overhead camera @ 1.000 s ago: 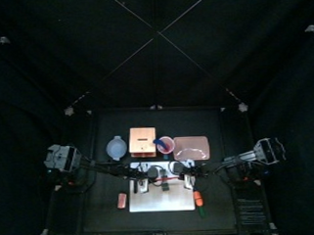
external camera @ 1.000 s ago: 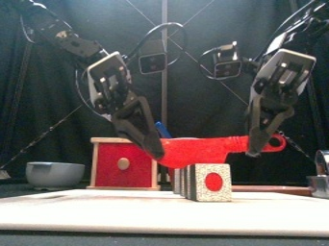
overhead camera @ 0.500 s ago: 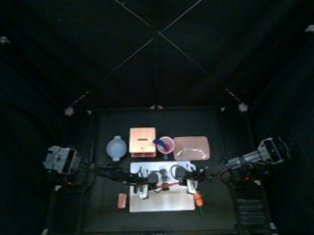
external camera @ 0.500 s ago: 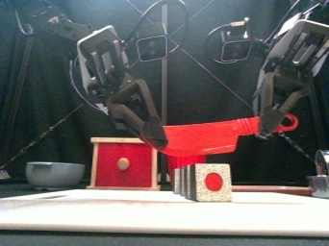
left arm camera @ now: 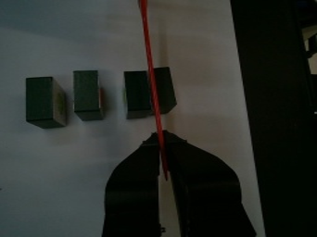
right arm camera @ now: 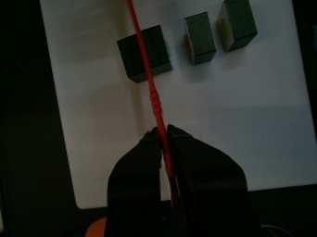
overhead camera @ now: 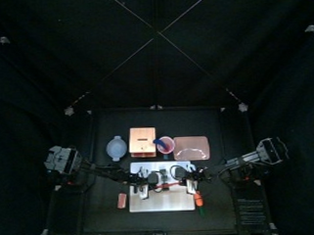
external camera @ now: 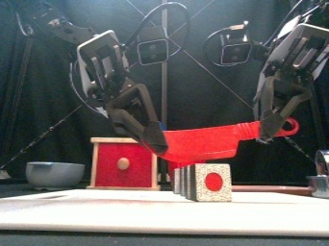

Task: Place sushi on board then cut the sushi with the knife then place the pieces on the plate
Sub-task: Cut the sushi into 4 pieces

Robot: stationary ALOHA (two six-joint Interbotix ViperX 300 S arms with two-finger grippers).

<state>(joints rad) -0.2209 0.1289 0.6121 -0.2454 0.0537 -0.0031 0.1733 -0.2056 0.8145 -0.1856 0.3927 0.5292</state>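
Across the table's front lies your flat white cutting board (external camera: 77, 209). Above it your left gripper (external camera: 152, 144) is clenched on the blade tip and your right gripper (external camera: 270, 133) on the handle of the red toy knife (external camera: 206, 142), held edge down. Just under it, the toy sushi roll of dark green blocks (left arm camera: 89, 94) rests on the board as four pieces, with the blade over one end piece.

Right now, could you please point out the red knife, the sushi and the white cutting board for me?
red knife (external camera: 199, 144): front view, middle of the blade.
sushi (external camera: 215, 180): front view, red centre of the nearest piece's end face.
white cutting board (left arm camera: 74, 37): left wrist view, bare surface beside the pieces.
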